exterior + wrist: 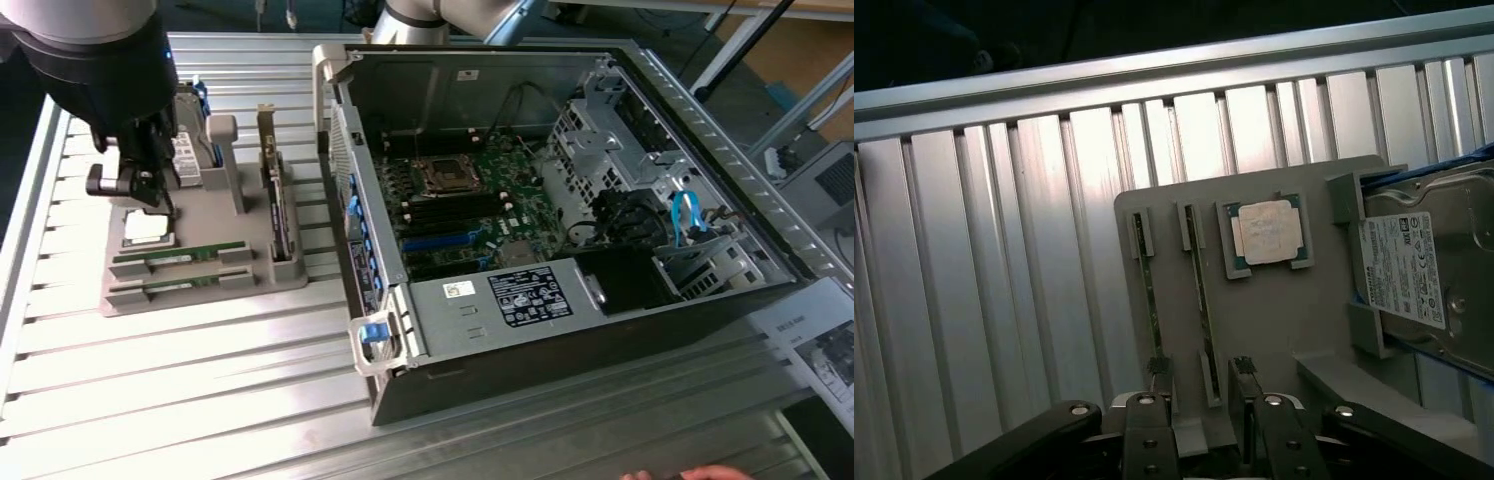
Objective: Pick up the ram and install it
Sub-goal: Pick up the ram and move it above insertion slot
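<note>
Hovering pincer (jaws apart), thin green ram, ribbed table

Ribbed metal table — on it, grey holder and open computer case.

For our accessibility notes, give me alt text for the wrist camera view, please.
An open gripper hangs over a grey holder on a ribbed metal table, its fingers either side of the end of one ram stick. A second ram stick, a square processor chip and a hard drive rest in the same holder.
</note>
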`<state>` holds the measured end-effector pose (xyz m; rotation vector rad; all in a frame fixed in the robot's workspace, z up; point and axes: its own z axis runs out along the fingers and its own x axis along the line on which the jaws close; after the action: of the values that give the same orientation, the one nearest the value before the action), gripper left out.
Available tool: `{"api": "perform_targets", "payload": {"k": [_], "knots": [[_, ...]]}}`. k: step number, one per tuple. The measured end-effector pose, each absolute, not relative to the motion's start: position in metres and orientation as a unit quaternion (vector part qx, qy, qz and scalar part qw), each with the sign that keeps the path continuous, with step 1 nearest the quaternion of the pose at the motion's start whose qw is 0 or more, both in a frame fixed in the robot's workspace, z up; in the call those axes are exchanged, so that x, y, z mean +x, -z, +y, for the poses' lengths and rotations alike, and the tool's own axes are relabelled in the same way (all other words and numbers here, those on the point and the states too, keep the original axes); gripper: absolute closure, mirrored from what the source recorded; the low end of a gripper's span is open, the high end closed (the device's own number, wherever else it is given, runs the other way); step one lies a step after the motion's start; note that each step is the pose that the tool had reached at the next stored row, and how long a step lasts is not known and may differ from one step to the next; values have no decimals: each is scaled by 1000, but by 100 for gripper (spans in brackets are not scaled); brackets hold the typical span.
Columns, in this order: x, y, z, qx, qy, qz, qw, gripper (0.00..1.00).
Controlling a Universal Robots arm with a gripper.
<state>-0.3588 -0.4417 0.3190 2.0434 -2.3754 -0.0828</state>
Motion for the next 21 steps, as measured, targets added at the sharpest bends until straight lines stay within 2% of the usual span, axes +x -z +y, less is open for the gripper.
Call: {"api": "perform_targets", "payload": {"k": [21], "knots": [[-359, -284, -442, 652, 26, -758, 4, 64]]}}
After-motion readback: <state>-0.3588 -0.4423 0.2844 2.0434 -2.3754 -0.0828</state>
